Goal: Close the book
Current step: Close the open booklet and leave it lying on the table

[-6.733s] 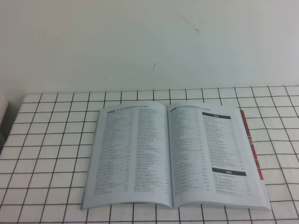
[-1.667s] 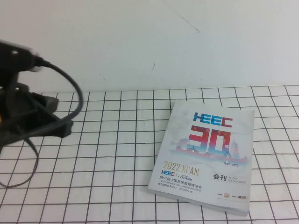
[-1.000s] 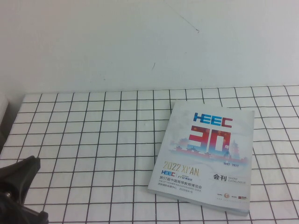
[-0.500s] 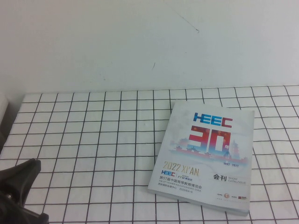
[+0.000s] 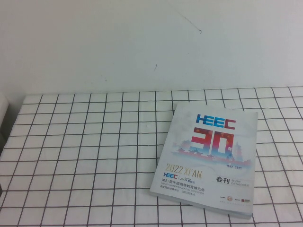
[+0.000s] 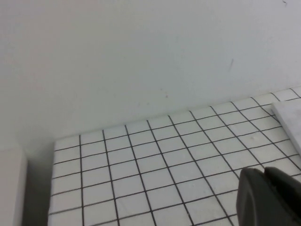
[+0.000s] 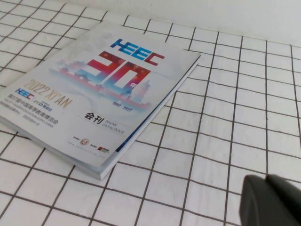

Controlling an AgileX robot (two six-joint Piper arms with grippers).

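Note:
The book (image 5: 208, 163) lies shut and flat on the right half of the checked table, front cover up, with "HEEC 30" printed on it. In the right wrist view the same book (image 7: 96, 94) lies some way ahead of my right gripper (image 7: 265, 181), whose dark fingers are pressed together, holding nothing. My left gripper (image 6: 263, 173) hangs over bare tiles, also shut and empty, with only a corner of the book (image 6: 289, 113) showing at the edge. Only a dark sliver of my left arm appears in the high view.
The white tablecloth (image 5: 85, 156) with its black grid covers the table up to a plain white wall (image 5: 142, 42). A pale object (image 6: 9, 188) stands off the table's left edge.
The book, open 6.7 s ago, is now shut with its cover up. The dark left arm seen at the lower left half a second ago has almost dropped out of the high view.

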